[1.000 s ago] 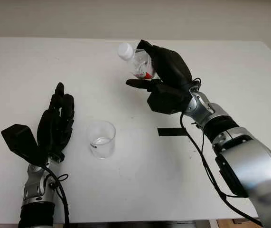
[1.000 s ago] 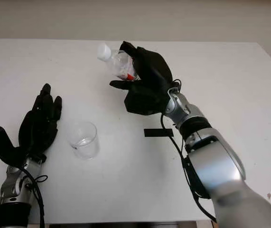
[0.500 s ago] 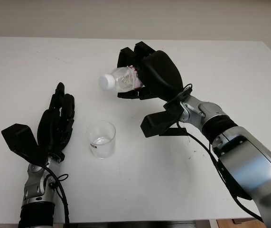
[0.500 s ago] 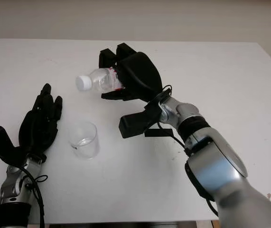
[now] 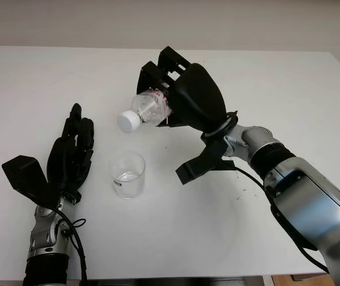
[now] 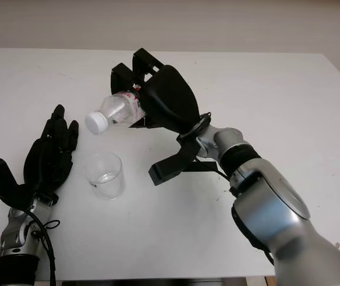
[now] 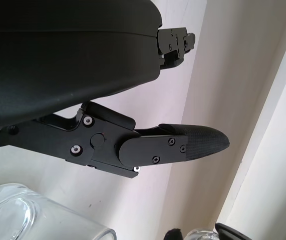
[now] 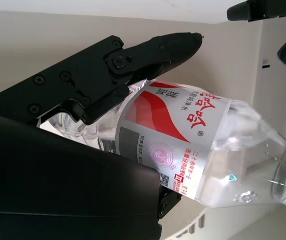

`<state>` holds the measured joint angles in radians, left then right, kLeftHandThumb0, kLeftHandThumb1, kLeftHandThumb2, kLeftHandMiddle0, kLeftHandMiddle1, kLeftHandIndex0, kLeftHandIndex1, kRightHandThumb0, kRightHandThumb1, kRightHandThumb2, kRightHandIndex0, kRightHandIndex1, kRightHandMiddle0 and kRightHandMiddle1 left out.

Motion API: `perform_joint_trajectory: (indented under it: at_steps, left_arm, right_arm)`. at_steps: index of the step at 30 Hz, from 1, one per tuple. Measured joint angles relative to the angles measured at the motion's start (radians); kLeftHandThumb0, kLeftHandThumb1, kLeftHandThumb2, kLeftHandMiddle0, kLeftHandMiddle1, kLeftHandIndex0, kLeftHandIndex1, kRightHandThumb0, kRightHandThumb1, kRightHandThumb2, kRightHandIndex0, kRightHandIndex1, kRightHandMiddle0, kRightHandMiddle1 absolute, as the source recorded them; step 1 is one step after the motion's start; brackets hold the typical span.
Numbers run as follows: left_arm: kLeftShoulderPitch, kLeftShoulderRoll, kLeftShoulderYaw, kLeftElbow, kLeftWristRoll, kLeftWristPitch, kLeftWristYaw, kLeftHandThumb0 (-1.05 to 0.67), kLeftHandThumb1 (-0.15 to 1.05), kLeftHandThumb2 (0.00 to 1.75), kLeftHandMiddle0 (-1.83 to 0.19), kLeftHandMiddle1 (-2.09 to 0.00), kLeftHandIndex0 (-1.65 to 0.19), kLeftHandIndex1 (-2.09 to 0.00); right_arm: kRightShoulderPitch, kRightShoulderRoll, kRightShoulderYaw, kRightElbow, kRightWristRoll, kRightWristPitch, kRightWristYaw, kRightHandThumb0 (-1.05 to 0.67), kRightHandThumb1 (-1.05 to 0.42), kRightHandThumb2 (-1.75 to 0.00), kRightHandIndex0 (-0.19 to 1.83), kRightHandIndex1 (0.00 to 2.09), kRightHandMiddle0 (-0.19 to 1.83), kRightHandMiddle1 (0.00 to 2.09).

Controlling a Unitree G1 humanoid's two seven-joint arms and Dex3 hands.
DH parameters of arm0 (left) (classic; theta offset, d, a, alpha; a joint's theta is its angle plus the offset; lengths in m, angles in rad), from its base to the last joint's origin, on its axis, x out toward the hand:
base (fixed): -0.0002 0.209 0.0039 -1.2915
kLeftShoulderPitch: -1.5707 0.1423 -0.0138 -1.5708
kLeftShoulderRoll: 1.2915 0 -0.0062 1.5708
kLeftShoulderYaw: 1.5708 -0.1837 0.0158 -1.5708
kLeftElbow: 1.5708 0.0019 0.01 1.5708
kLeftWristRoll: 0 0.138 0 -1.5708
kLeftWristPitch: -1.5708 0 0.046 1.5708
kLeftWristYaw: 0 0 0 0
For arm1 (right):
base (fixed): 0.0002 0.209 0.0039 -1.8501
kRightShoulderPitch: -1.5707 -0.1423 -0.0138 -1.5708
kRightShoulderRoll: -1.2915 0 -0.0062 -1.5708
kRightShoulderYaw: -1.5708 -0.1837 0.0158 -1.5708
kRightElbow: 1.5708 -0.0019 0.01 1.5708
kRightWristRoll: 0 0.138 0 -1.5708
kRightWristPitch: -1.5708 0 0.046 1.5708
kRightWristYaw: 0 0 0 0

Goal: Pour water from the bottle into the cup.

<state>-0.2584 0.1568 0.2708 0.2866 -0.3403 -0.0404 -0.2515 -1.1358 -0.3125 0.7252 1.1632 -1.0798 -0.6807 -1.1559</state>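
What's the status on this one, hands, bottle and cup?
Right hand shut on bottle, tipped, white cap on, neck above cup. Left hand open beside cup. Nothing between.

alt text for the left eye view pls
The right hand holds a capped clear bottle tilted above a clear cup on a white table. The open left hand sits left of the cup.

White table (image 5: 289, 77), pale wall bkgd
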Motion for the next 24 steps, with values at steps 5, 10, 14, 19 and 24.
perform_joint_trajectory:
  at_steps: [5, 10, 14, 19, 24]
  left_arm:
    - [0.006, 0.000, -0.002, -0.009, 0.000, 0.001, -0.001, -0.73, 1.05, 0.44, 0.09, -0.06, 0.10, -0.06]
    - [0.011, 0.000, -0.003, -0.017, -0.001, 0.004, -0.001, -0.73, 1.05, 0.43, 0.10, -0.05, 0.11, -0.05]
    - [0.012, 0.000, -0.003, -0.017, -0.002, 0.004, -0.005, -0.72, 1.05, 0.43, 0.10, -0.05, 0.11, -0.05]
    - [0.012, 0.000, -0.004, -0.018, -0.002, 0.004, -0.006, -0.73, 1.05, 0.44, 0.10, -0.05, 0.11, -0.05]
    - [0.012, 0.000, -0.004, -0.018, -0.002, 0.004, -0.006, -0.72, 1.05, 0.45, 0.10, -0.05, 0.11, -0.05]
  right_arm:
    - [-0.022, -0.006, 0.059, 0.002, -0.071, 0.055, -0.066, -0.51, -1.05, -0.27, 1.22, 2.09, 0.88, 2.09]
    - [-0.050, -0.011, 0.111, 0.007, -0.125, 0.124, -0.128, -0.53, -1.05, -0.29, 1.21, 2.09, 0.80, 2.09]
    - [-0.057, -0.012, 0.142, 0.007, -0.150, 0.173, -0.150, -0.54, -1.05, -0.29, 1.16, 2.09, 0.75, 2.09]
    - [-0.061, -0.014, 0.178, 0.007, -0.184, 0.226, -0.170, -0.54, -1.05, -0.36, 1.10, 2.09, 0.63, 2.09]
    - [-0.068, -0.020, 0.197, 0.007, -0.200, 0.248, -0.180, -0.54, -1.05, -0.38, 1.08, 2.09, 0.59, 2.09]
